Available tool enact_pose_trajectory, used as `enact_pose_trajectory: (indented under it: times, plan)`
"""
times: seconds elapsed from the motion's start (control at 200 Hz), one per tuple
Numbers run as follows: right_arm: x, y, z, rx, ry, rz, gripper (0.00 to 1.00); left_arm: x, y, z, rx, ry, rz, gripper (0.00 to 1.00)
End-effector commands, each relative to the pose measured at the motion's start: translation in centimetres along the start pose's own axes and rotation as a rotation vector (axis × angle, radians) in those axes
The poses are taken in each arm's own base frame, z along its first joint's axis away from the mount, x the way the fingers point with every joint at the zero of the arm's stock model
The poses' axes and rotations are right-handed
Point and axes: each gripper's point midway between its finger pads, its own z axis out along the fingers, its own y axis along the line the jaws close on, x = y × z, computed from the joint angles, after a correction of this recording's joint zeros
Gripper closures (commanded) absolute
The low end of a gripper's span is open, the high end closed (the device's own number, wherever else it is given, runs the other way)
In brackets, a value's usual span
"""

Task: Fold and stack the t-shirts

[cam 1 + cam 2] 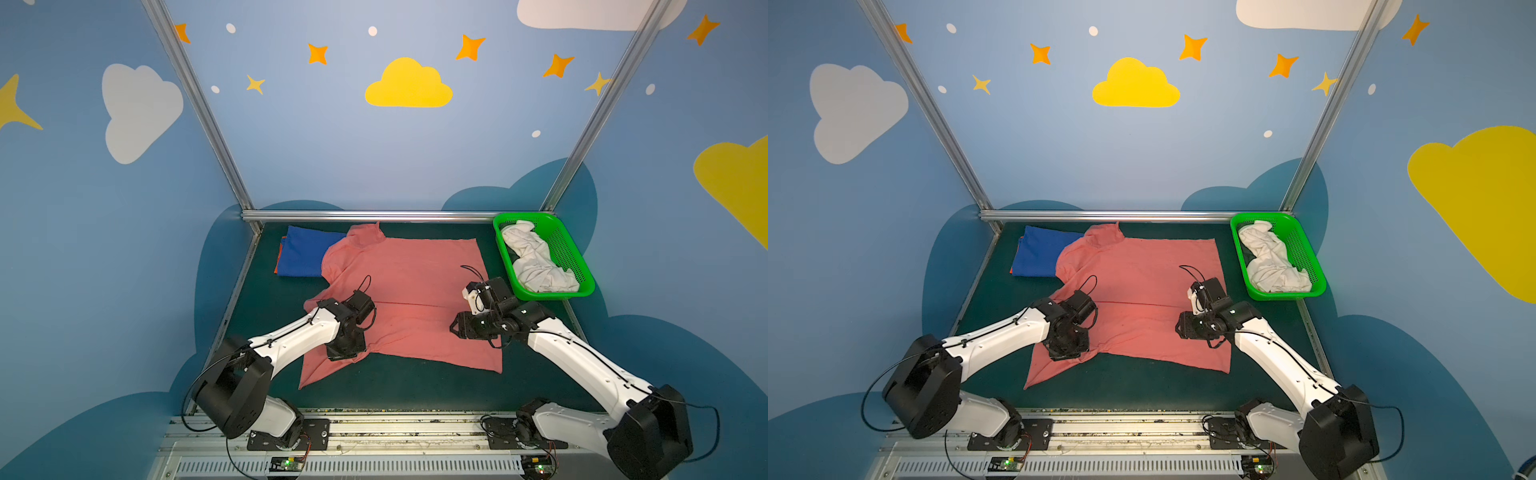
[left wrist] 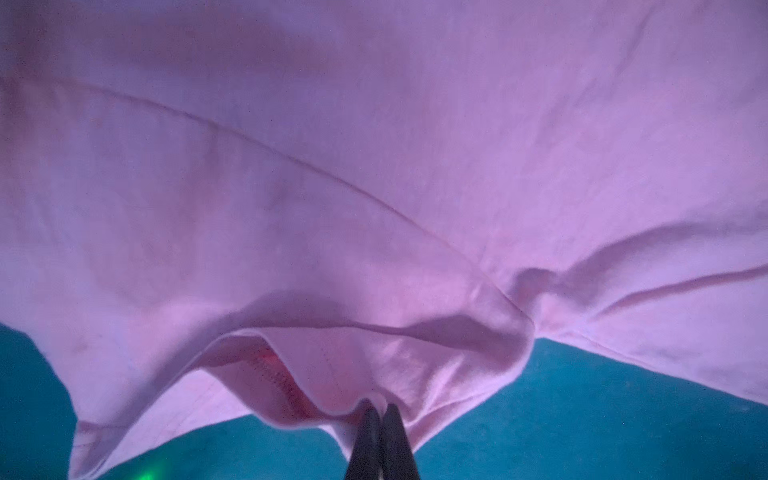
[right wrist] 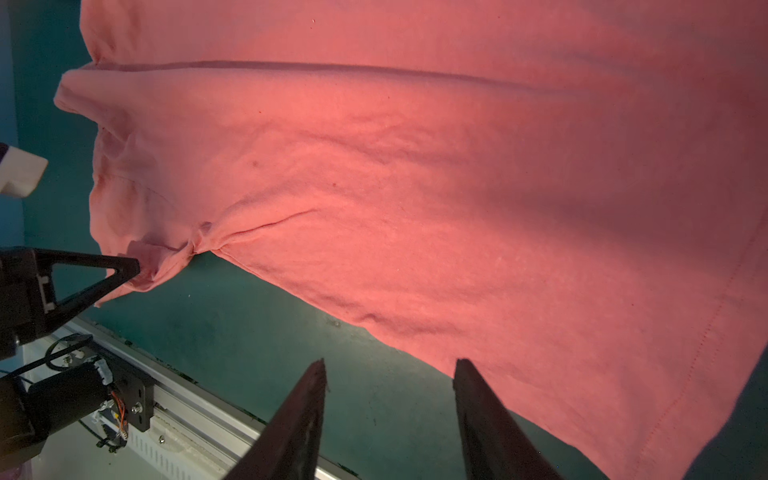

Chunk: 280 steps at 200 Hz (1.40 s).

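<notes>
**A:** In both top views we see the green basket (image 1: 562,249) (image 1: 1298,249) standing on the mat (image 1: 395,390), with the white t-shirt (image 1: 536,259) crumpled inside it.

**B:** The pink t-shirt (image 1: 419,286) lies spread out just beside the basket. Past it, well apart from the basket, we find the folded blue t-shirt (image 1: 301,255). An edge of the orange t-shirt (image 1: 277,262) shows under the blue one.

**A:** The left gripper (image 1: 344,356) is down on the pink shirt's end farthest from the basket. The right gripper (image 1: 456,328) is over the end nearest the basket. From above we cannot tell how either pair of jaws stands.

**B:** In the left wrist view we can. The left gripper (image 2: 380,411) has its jaws pressed together on a hemmed edge of the pink t-shirt (image 2: 374,187).

**A:** In the right wrist view the right gripper (image 3: 390,362) has its jaws partly apart with nothing between them. Its tips are over the mat (image 3: 291,316) at the pink shirt's edge. Farther from the basket we see the left gripper's fingers (image 3: 120,268) nipping a bunched bit of that shirt.
</notes>
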Motion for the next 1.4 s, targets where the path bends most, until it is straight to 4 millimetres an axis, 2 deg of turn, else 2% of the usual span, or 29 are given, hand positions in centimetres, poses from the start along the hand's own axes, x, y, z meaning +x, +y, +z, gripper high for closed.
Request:
enact_pose_trajectory:
  times: [0.0,0.33,0.401,0.436,0.486,0.616,0.686,0.791,0.861,0.936,1.011,1.112,1.237,1.397]
  plan:
    - [0.7,0.2,0.0,-0.022,0.007,0.002,0.48,1.2,-0.2,-0.2,0.019,0.0,-0.048,0.95]
    - [1.5,-0.3,-0.2,-0.009,0.019,-0.005,0.48,4.3,-0.9,0.9,0.034,0.02,-0.066,0.95]
    - [1.6,-0.4,-0.1,-0.004,0.024,-0.007,0.48,4.9,-1.4,1.1,0.05,0.024,-0.068,0.92]
    - [1.6,-0.4,-0.1,-0.001,0.026,-0.006,0.48,5.2,-1.6,1.1,0.057,0.026,-0.068,0.88]
    - [1.6,-0.4,0.1,0.002,0.031,-0.006,0.48,5.7,-2.0,1.0,0.064,0.029,-0.065,0.73]
    - [0.9,-0.4,0.3,0.011,0.033,-0.009,0.48,5.8,-3.1,0.1,0.09,0.024,-0.038,0.65]
    - [0.3,-0.3,0.4,0.02,0.029,-0.015,0.47,5.2,-3.5,-1.0,0.091,0.005,-0.016,0.48]
    - [-0.9,-0.4,0.3,0.045,0.017,-0.022,0.45,3.5,-3.9,-3.1,0.067,-0.042,0.006,0.38]
    - [-2.0,-0.5,0.1,0.066,0.005,-0.025,0.45,1.5,-4.1,-4.7,0.057,-0.094,0.012,0.36]
    - [-3.7,-0.8,-0.2,0.084,-0.021,-0.018,0.44,-1.5,-4.7,-6.4,0.087,-0.135,0.021,0.35]
    - [-5.8,-1.1,-0.6,0.082,-0.05,-0.008,0.44,-5.5,-5.3,-8.3,0.131,-0.172,0.023,0.35]
    - [-9.0,-1.8,-0.9,0.073,-0.087,0.014,0.44,-11.5,-5.0,-10.3,0.138,-0.235,0.025,0.35]
    - [-12.9,-3.3,-0.8,0.085,-0.111,0.04,0.44,-18.8,-4.9,-11.3,0.127,-0.28,0.04,0.3]
    - [-17.9,-5.7,0.4,0.107,-0.12,0.075,0.5,-27.1,-5.2,-10.8,0.09,-0.339,0.09,0.28]
